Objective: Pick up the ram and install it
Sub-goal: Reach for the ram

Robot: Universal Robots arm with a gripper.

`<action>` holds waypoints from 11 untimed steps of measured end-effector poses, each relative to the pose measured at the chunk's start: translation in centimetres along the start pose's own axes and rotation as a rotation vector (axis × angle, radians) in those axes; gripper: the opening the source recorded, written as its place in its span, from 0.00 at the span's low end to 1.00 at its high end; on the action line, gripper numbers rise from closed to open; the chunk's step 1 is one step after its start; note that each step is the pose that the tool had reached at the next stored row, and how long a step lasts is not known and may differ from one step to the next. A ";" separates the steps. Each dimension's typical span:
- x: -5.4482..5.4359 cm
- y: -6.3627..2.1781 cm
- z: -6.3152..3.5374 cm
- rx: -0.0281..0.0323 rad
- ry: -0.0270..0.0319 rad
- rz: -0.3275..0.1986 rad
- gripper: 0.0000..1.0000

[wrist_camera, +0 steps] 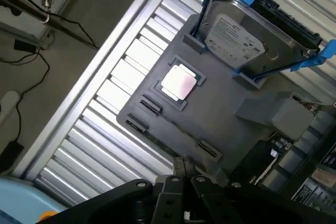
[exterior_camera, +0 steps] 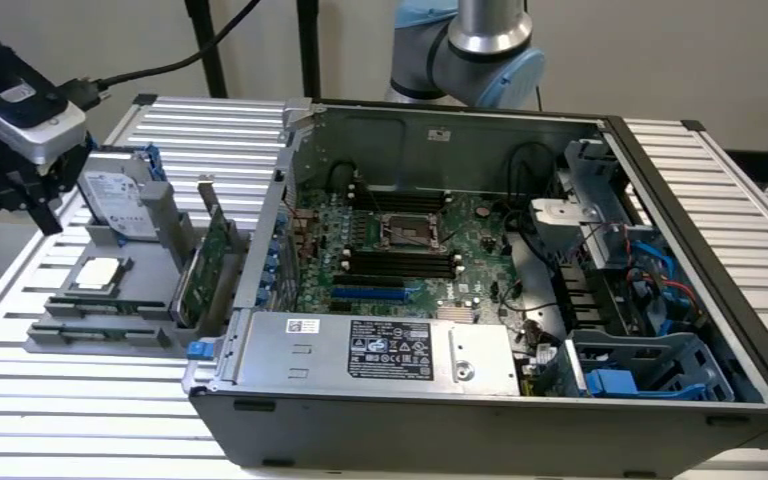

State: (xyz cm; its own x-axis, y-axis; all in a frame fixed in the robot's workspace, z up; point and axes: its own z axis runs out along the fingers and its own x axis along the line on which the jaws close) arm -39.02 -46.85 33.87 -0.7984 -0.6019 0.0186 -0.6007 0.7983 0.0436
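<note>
The pincer [wrist_camera: 185,165] hovered, pressed together, above the grey tray [wrist_camera: 226,108] on the slatted surface [wrist_camera: 100,124]. The tray held a hard drive [wrist_camera: 236,40] and a processor [wrist_camera: 179,82], beside the open computer case [exterior_camera: 491,410].

A slatted aluminium desk [exterior_camera: 77,420] stands before a plain pale wall [exterior_camera: 678,50], two dark poles [exterior_camera: 308,45] rising behind it; black cables [wrist_camera: 79,24] trail across the grey-brown floor [wrist_camera: 105,3] alongside.

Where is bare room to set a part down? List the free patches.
Bare slats of the table lie between the grey holder and the near edge, and beside the computer case on the exterior view's right. Crowded: the holder, bearing hard drive and green card.
</note>
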 end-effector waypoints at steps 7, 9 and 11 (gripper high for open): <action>0.0 0.00 0.03 0.0048 0.0023 -0.127 0.00; 0.0 0.00 0.04 0.0068 0.0024 -0.164 0.00; 0.0 0.00 0.05 0.0091 0.0019 -0.200 0.00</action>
State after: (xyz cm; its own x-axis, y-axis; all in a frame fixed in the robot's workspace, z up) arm -39.02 -46.85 33.83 -0.6634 -0.7482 0.0124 -0.7474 0.6633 0.0375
